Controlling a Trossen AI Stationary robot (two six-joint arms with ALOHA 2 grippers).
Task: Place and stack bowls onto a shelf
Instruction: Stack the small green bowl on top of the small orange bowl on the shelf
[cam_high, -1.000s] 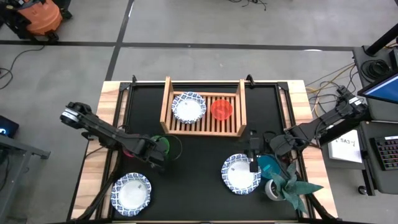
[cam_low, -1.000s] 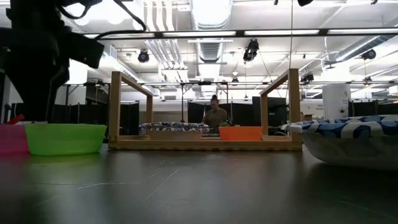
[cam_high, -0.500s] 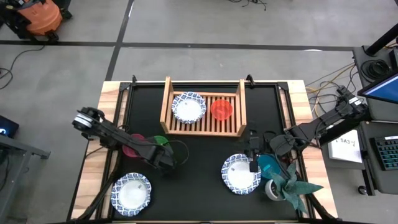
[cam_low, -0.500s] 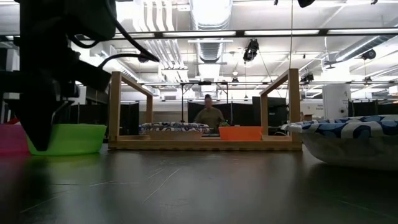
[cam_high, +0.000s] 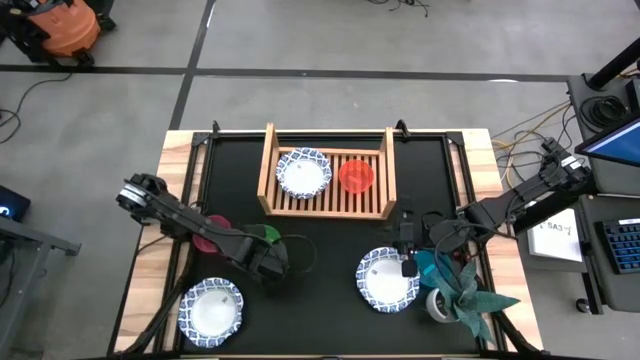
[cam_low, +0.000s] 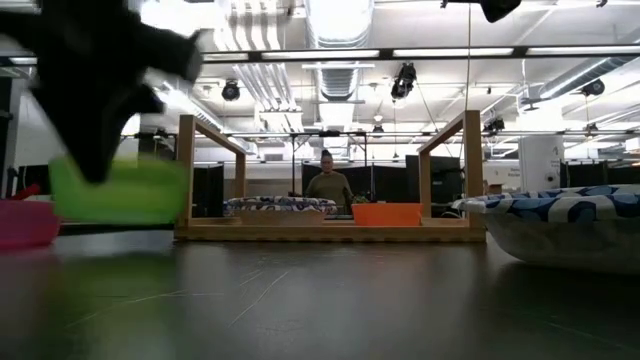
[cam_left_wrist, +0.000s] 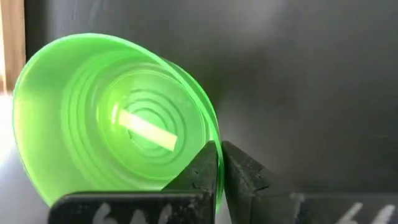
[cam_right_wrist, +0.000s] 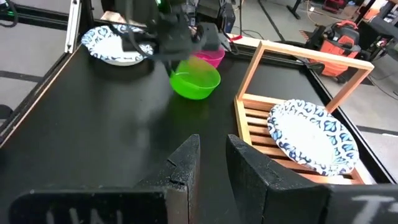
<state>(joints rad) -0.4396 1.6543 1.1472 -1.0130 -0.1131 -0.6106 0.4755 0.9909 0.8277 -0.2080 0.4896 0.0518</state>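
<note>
A white bowl with a blue-patterned rim sits at the table's seven o'clock corner, close to the front and left edges of the black mat. Just above it, toward nine o'clock, the pink bowl rests on the mat near the left edge. The left gripper has its fingers pinched together on the rim of the green bowl; in the low view that bowl hangs clear of the mat, tilted. It is beside the pink bowl, toward the table's centre.

The middle of the mat between the green bowl and the shelf is open dark surface. The shelf stands at twelve o'clock, its back rail near the far edge. On its slats lie a blue-rimmed bowl at the left and the red bowl just beside it; the slats at the shelf's front stay bare.

At five o'clock another blue-rimmed bowl lies on the mat. The right gripper hovers over its far rim, fingers a little apart, holding nothing. The teal bowl touches the patterned bowl's right side, with the potted plant crowding the front right corner.
</note>
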